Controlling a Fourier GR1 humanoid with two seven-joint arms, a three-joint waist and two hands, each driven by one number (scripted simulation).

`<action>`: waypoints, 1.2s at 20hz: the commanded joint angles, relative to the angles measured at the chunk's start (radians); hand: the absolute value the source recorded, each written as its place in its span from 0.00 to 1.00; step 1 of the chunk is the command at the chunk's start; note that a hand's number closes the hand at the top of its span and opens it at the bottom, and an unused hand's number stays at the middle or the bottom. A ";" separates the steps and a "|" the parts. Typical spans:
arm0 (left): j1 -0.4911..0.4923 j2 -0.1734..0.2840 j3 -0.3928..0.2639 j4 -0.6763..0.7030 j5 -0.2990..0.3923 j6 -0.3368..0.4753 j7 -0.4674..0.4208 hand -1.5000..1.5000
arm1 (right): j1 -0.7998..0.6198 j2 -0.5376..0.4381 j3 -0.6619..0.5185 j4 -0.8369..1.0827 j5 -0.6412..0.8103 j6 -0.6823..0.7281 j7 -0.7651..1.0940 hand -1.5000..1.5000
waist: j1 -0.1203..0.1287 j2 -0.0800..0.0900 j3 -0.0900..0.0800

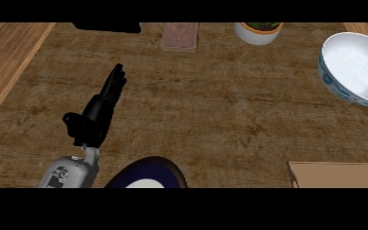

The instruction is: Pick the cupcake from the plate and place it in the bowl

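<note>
1. Plate point(167, 168) sits nearest, cut by the lower edge of the view: a round dish with a dark navy rim and a white centre, smooth and glossy. Only its upper arc shows, and no cupcake can be seen on that part.
2. Just left of the plate, a grey forearm point(69, 173) with a rounded, hard-looking shell comes up from the lower edge. It bears a small dark round marking, too small to read.
3. Beyond the forearm and up-left of the plate is the left hand point(96, 119), matt black. Its fingers point(114, 84) are straight and held close together, pointing away over the bench; the thumb juts out to the left. It holds nothing.
4. Well to the right of the plate, at the lower edge, lies a flat tan slab point(329, 174) with a square corner, like cardboard or pale wood.
5. The bench point(215, 107) has a mottled brown, worn-looking top, with a lighter wood-grain strip along its left side.
6. Far up-right of the plate, a bowl point(345, 61) is cut by the right edge: white and smooth inside, with a blue pattern on its outer wall.
7. Farthest off, a white cylindrical pot point(257, 33) with an orange rim, a pinkish rectangular block point(179, 36) and a black shape point(108, 27) stand along the top.
</note>
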 commanded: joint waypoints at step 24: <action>0.029 0.007 0.047 -0.035 0.012 -0.013 0.024 0.50 | -0.297 -1.277 -0.589 -0.270 -0.575 0.945 0.244 1.00 | -0.071 0.005 0.005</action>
